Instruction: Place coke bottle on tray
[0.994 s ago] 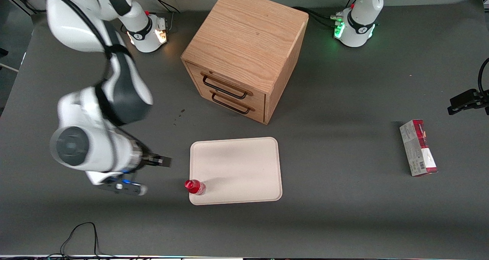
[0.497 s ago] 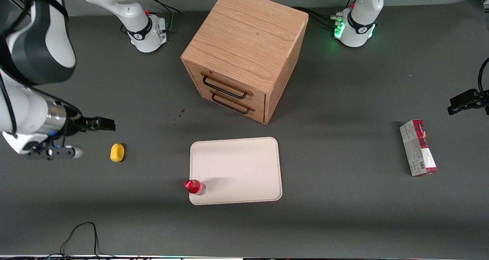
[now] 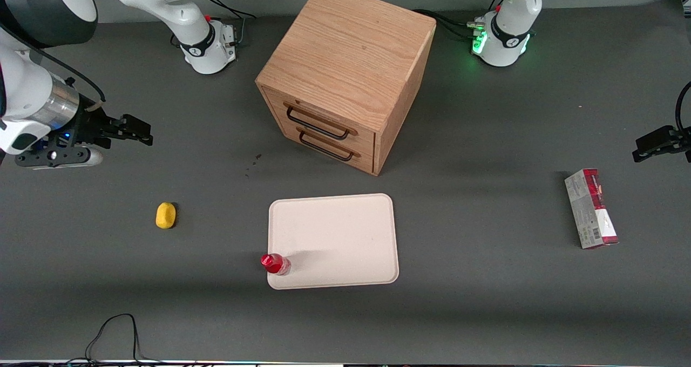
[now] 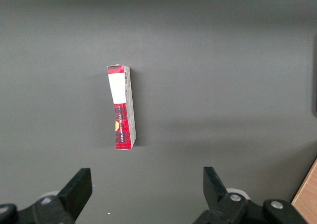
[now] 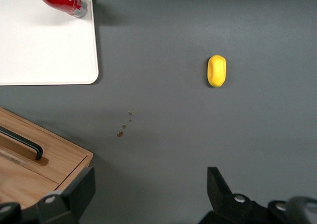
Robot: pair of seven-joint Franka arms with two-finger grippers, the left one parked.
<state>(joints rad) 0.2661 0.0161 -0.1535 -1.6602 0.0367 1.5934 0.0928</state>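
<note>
Grey table (image 3: 486,302): coke bottle (image 3: 275,263) apparently on tray (image 3: 345,237); pincer (image 3: 141,131) raised, spread

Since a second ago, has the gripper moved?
Yes. The gripper, open, has pulled away from the tray and coke bottle toward the working arm's end, now farther from the camera than the yellow lump.
</note>
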